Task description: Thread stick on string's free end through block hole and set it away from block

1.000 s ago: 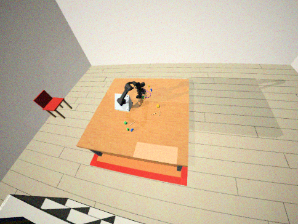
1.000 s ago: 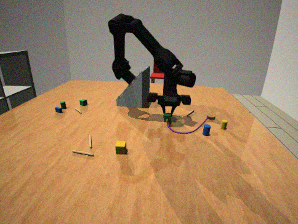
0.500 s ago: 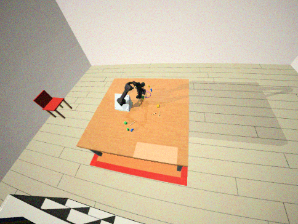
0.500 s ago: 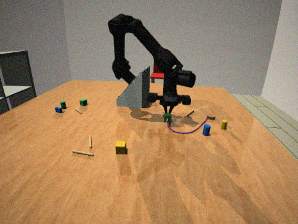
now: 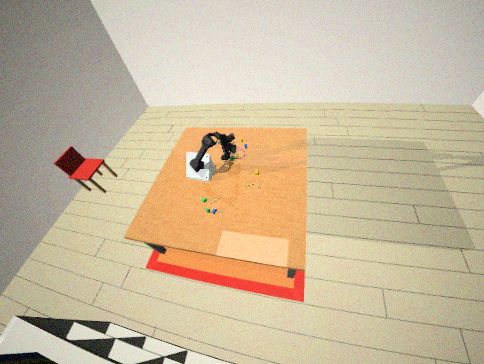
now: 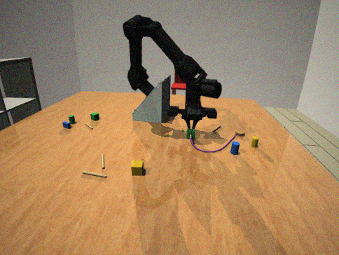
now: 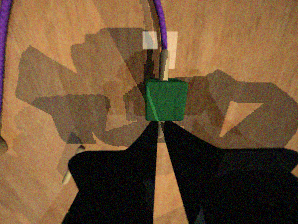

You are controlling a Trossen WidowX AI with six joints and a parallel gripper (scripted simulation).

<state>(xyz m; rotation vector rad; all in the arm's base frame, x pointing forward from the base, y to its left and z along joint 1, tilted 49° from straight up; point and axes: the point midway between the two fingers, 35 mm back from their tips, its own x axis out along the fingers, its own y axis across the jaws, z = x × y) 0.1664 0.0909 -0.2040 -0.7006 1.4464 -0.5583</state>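
Note:
The green block (image 5: 232,158) (image 6: 190,134) (image 7: 167,101) stands on the table. The stick (image 7: 164,65) runs through its hole: the string end sticks out on the far side in the wrist view, and a short tip shows at the near side. My gripper (image 6: 191,129) (image 7: 159,122) is shut on that stick tip, close against the block; the fingers hide most of the tip. The purple string (image 5: 243,149) (image 6: 210,151) (image 7: 162,25) leaves the stick's far end and curves to the round wooden button (image 6: 239,133) (image 7: 3,146).
A loose stick (image 6: 216,129) (image 7: 67,172) lies near the gripper. A blue cylinder (image 6: 234,148) and a yellow cylinder (image 6: 255,141) stand near the button. A yellow cube (image 5: 256,172) (image 6: 137,168) and two loose sticks lie farther off. Several green and blue pieces lie beyond the grey base (image 6: 154,106).

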